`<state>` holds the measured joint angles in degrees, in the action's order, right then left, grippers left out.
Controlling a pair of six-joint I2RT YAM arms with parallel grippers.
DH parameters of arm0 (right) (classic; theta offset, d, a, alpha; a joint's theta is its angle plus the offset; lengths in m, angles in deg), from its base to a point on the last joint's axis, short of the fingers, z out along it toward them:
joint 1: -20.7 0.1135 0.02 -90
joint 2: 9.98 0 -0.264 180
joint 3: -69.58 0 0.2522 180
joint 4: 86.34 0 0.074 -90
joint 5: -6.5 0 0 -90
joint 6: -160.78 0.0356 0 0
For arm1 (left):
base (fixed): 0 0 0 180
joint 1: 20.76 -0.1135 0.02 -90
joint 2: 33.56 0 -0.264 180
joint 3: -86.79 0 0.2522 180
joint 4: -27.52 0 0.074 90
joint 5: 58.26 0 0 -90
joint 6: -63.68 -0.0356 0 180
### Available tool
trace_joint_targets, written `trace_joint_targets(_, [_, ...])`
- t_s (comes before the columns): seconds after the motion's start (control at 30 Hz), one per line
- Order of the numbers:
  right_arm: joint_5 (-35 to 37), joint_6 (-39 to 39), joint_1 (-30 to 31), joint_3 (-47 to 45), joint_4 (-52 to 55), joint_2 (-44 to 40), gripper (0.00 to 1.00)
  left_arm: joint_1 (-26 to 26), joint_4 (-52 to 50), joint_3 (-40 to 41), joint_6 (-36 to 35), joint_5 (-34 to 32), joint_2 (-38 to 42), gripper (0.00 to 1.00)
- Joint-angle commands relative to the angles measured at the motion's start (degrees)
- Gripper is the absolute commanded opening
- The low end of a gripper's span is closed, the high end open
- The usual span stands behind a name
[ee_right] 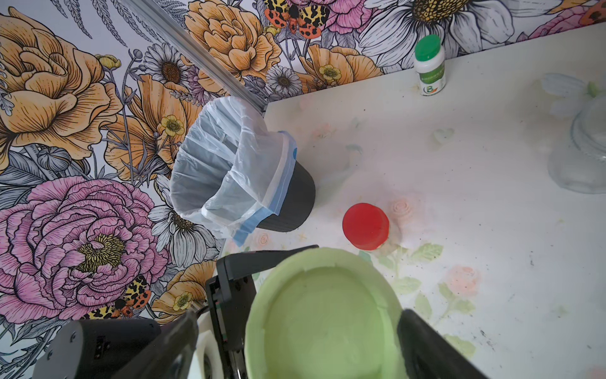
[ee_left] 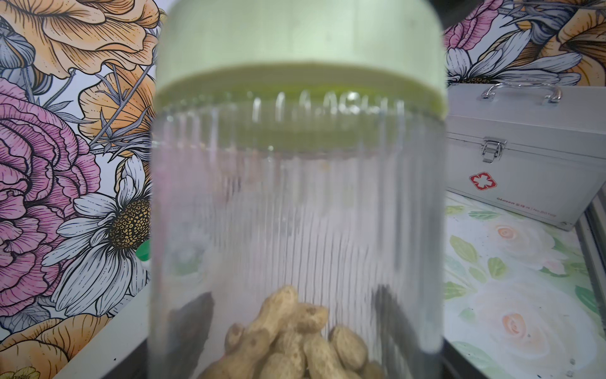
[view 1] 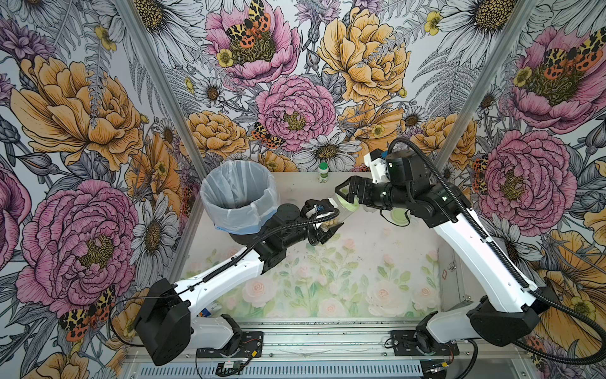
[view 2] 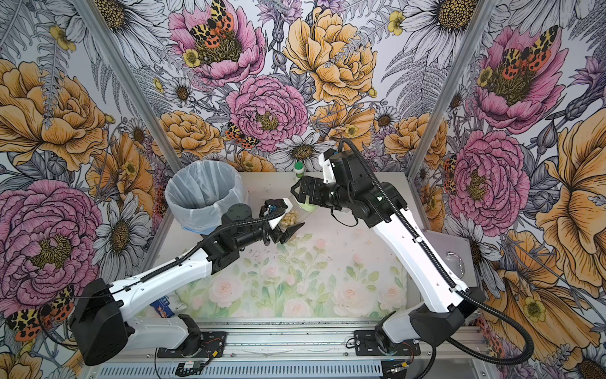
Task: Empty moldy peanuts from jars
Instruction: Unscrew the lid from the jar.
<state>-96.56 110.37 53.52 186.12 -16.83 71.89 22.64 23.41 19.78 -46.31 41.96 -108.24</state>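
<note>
Aloft, peanut jar (ee_left: 295, 213) clenched in left jaws, right jaws parted around its lid (ee_right: 328, 321).

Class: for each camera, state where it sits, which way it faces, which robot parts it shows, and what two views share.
Both top views: high at the front, looking down on the table; both whole arms, left gripper, right gripper.
Left wrist: on the left arm, facing the held jar; its fingers through glass.
Right wrist: on the right arm, looking down past the green lid toward the bin; its fingers.
Shared: both wrist views show that lid.
</note>
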Motion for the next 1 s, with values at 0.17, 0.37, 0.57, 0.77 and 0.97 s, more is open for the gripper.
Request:
trace_joint_targets(0.17, [0.14, -0.56, 0.40, -1.15, -1.25, 0.66, 0.95, 0.45, 4.39, -2.56, -0.87, -1.14, 1.99, 0.24])
trace_joint_targets(0.37, [-0.68, -0.49, 0.40, -1.59, -1.63, 1.18, 0.94, 0.47, 4.44, -2.56, -1.10, -1.34, 2.05, 0.24])
trace_joint_targets(0.57, [-0.78, -0.35, 0.32, -2.49, -2.09, 1.19, 0.92, 0.45, 4.59, -2.78, -1.09, -1.25, 2.14, 0.24])
trace_joint_targets(0.77, [-0.68, -0.23, 0.31, -3.55, -2.39, 1.11, 0.91, 0.31, 4.59, -2.82, -1.16, -1.29, 2.35, 0.24])
trace_joint_targets(0.97, [0.48, -0.40, -0.22, -4.58, -3.47, -0.89, 0.93, 0.05, 4.68, -2.56, -0.87, -1.16, 2.65, 0.24])
